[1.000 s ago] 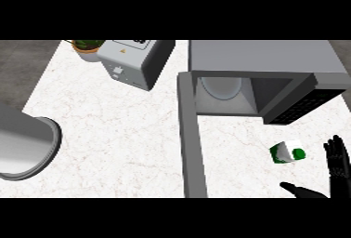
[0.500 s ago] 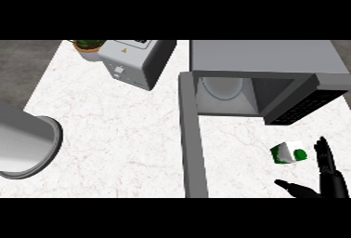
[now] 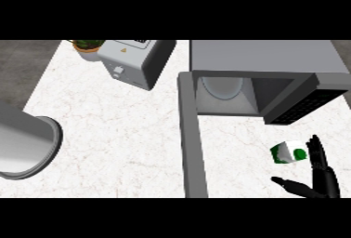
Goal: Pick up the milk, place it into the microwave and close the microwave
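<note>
Sitting on the white table (image 3: 123, 135) at lower right of the frame is the milk (image 3: 289, 153), a small white-and-green carton, tilted a bit, just below the microwave (image 3: 264, 56) and right of its door (image 3: 192, 153). The right hand (image 3: 326, 180) comes in from the bottom-right corner w/ fingers (image 3: 316, 155) straight and pointing up-frame and the thumb (image 3: 290, 184) spread out to the left, so it's open, holding nothing. The fingers stand just right of the milk; can't tell if they touch it. The thumb is below the carton, apart from it. The microwave fills the upper right, open: its door is swung out and seen edge-on as a long grey strip running down the middle of the frame to the bottom edge. Inside, a pale round plate (image 3: 221, 88) shows at the left of the cavity; a dark control panel (image 3: 306, 101) sits at the microwave's right front, above the milk. At upper left-centre is a white boxy appliance (image 3: 134, 62), and next to it, at the top edge, a small potted plant (image 3: 87, 46). A big grey round thing (image 3: 24, 144) lies at the left edge, cut off by the frame; can't tell what it is. No left hand in view.
</note>
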